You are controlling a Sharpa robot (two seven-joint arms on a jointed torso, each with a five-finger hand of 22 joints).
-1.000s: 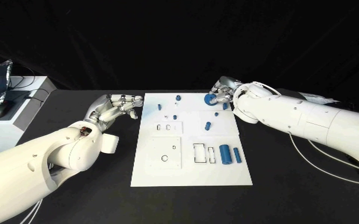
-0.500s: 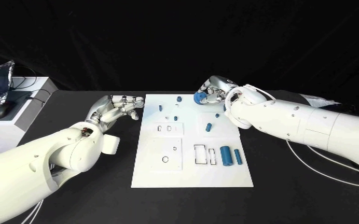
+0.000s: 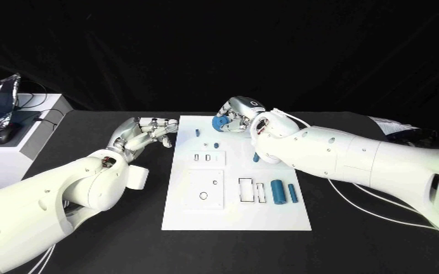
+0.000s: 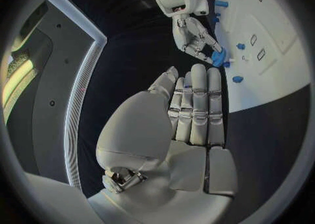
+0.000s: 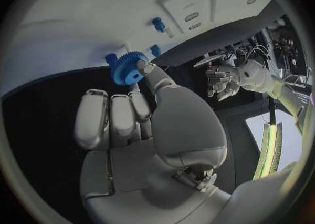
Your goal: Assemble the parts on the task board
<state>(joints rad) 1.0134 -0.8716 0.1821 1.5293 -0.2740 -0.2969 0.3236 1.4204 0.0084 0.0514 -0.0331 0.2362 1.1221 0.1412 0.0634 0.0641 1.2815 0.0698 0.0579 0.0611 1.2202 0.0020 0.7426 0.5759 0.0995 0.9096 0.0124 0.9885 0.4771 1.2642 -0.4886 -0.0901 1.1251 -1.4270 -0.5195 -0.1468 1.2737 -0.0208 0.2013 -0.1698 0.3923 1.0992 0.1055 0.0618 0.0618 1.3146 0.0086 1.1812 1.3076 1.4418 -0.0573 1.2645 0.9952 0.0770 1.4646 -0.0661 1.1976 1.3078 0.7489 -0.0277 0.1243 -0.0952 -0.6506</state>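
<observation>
A blue toothed gear (image 3: 219, 122) is pinched between the fingertips of the right hand (image 3: 237, 114) above the upper middle of the head view, over the far edge of the white task board (image 3: 236, 214); in the right wrist view the same gear (image 5: 127, 68) is seen clamped at the tips of the hand (image 5: 141, 129), with the remaining fingers extended beside it. The left hand (image 3: 142, 132) is seen at the left of the head view, just off the board's left edge, fingers loosely curled and apart with nothing grasped; in the left wrist view its fingers (image 4: 197, 111) are shown straight and side by side, empty. On the board, small blue pegs (image 3: 215, 144) are dotted across the upper portion, and a short blue piece (image 3: 257, 156) is partly hidden beside the right forearm. Two raised white blocks sit in the left half of the board: a slotted block (image 3: 207, 157) and, below it, a larger block with a round hole (image 3: 204, 191). Toward the lower right of the board a rectangular outlined slot (image 3: 245, 189) is seen, with a thick blue cylinder (image 3: 276, 191) and a thinner blue pin (image 3: 293, 191) lying side by side just right of it. Everything rests on the black table (image 3: 366, 236)
</observation>
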